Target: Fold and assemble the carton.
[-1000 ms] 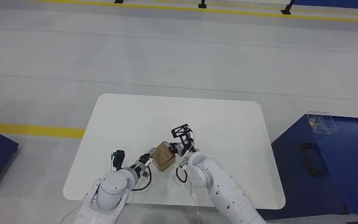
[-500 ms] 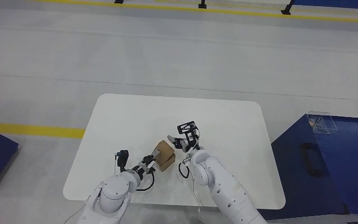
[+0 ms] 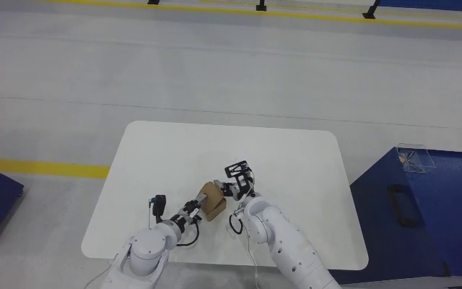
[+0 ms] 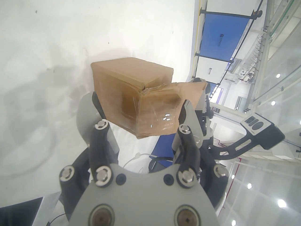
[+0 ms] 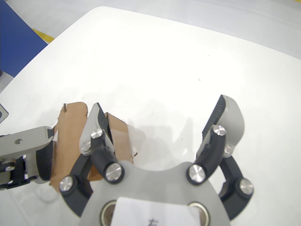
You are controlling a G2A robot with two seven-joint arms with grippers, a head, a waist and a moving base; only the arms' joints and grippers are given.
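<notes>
While left claw closes on carton, right claw spread, just beside it.

Closes the left gripper on the small brown cardboard carton, a finger on each side of it. Lays the white left arm low, pointing at the carton from its left. Has the right gripper wide open just to the right of the carton, one finger touching the cardboard and the other finger well away from it. Bends the white right arm in toward the carton, wrist close beside it.
</notes>
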